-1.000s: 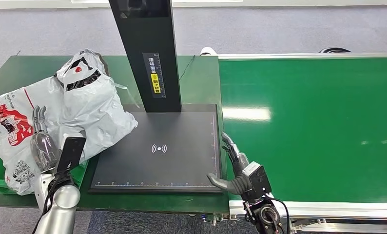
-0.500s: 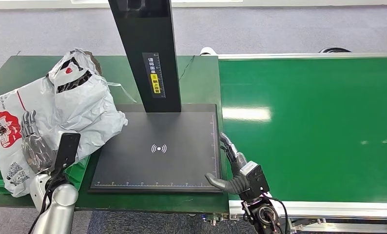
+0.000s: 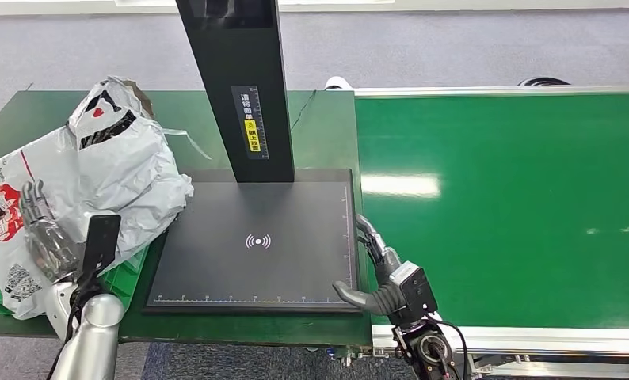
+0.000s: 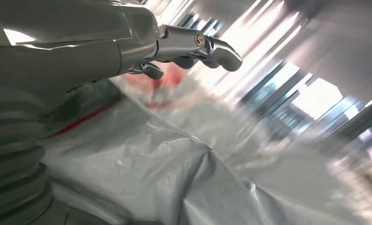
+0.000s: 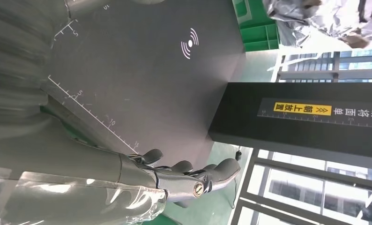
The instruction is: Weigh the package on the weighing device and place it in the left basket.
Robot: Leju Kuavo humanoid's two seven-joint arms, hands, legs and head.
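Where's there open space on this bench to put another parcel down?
The scale plate is bare between its black column and near edge, except its left edge under the grey package. The conveyor belt lies open too. The green basket is crowded.

The flat weighing plate (image 3: 256, 241) lies in the middle, on the table (image 3: 319, 131). A tall post (image 3: 236, 87) stands at the far side of the plate. The package (image 3: 97, 178) lies to the left of the plate, partly in the basket (image 3: 129, 273) at the near left, and its right side hangs over the plate's left edge. The left hand (image 3: 46, 233) rests on the package's near left part. The long belt (image 3: 501, 206) lies to the right of the table. The right hand (image 3: 375, 273) sits at the plate's near right corner, between plate and belt.
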